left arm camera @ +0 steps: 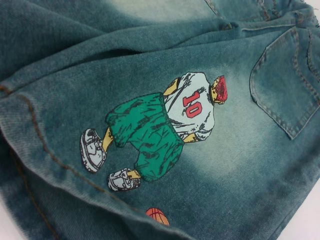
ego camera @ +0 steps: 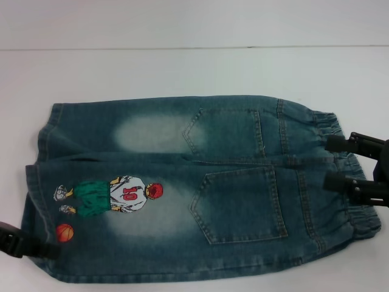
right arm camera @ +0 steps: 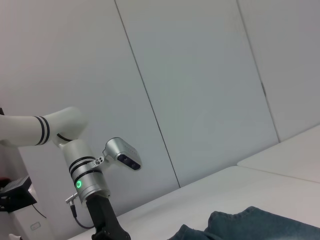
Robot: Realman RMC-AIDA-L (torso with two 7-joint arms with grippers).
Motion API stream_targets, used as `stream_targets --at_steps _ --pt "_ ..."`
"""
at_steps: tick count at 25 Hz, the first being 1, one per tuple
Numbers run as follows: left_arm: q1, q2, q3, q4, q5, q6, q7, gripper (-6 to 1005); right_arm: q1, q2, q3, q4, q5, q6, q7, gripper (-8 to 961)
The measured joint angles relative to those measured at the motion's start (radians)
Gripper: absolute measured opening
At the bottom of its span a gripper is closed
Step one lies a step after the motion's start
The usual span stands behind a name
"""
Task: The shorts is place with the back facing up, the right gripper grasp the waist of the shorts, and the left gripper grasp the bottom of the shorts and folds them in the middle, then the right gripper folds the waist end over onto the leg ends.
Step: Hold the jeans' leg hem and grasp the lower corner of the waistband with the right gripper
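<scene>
My right gripper point(ego camera: 333, 162), the all-black one, sits at the gathered elastic waist of the faded blue-green denim shorts point(ego camera: 200, 188), its two fingers spread apart, one on either side of the centre seam and hovering above the band, not yet pinched. The shorts lie flat on the white table point(ego camera: 182, 67), back pockets up, stretching away from that gripper toward my left gripper point(ego camera: 24, 242), which is at the near leg's hem, just beyond the cartoon player numbered 10 point(ego camera: 112, 196) and the small basketball. I cannot tell whether that one is open or clamped. I judge the grasp is still forming. To do it well, I should catch both layers of waistband and hem before lifting, and raise both ends together so the middle fold falls straight.
</scene>
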Motion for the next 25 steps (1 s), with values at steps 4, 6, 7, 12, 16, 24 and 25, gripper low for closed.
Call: stream_targets --at_steps 4,6,7,12,16,24,25 --pt "0.000 0.002 0.000 0.000 -0.001 0.003 0.006 257 0.000 0.000 0.000 0.001 0.000 0.000 0.000 907" --pt "-0.001 0.002 0.000 0.000 -0.001 0.004 0.007 174 0.000 0.000 0.000 0.002 0.000 0.000 0.000 907" --pt "-0.002 0.002 0.000 0.000 -0.001 0.005 0.008 131 0.000 0.000 0.000 0.002 0.000 0.000 0.000 906" --pt "-0.005 0.001 0.000 0.001 -0.002 0.008 0.007 3 -0.001 0.000 0.000 0.003 0.000 0.000 0.000 906" --pt "-0.006 0.001 0.000 0.001 -0.002 0.014 0.004 3 -0.013 0.000 0.020 0.008 0.000 0.013 0.004 906" --pt "-0.008 0.000 0.000 0.002 -0.003 0.019 0.000 3 -0.108 0.001 0.154 0.009 -0.001 0.070 0.068 905" --pt "-0.008 0.000 0.000 0.002 -0.003 0.019 0.000 3 -0.108 0.001 0.154 0.009 -0.001 0.070 0.068 905"
